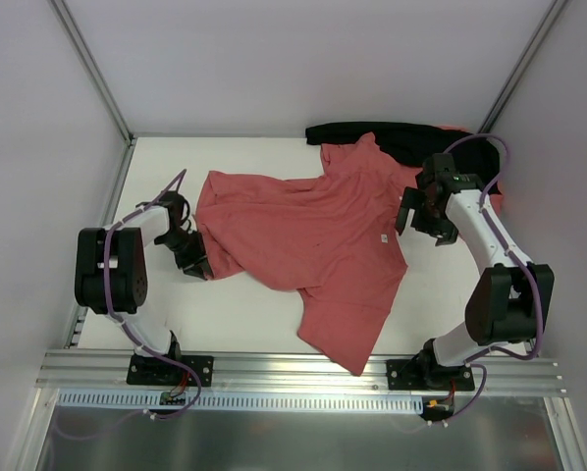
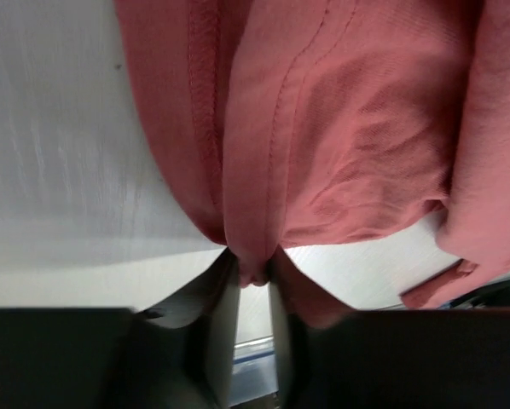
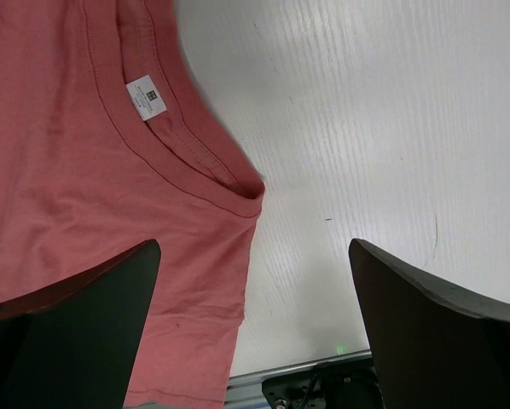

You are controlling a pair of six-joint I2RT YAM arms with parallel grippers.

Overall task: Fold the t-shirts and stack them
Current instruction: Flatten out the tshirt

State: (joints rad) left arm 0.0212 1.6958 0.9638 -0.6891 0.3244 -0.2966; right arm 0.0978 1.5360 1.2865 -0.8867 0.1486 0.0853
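The left end effector (image 2: pixel 253 279) pinches the shirt (image 1: pixel 313 235) edge, center left; the right end effector (image 1: pixel 418 218) gapes wide, empty.

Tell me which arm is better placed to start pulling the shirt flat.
Left. The left end effector pinches a fold of the shirt at its edge; the right end effector hangs open near the collar, gripping nothing.
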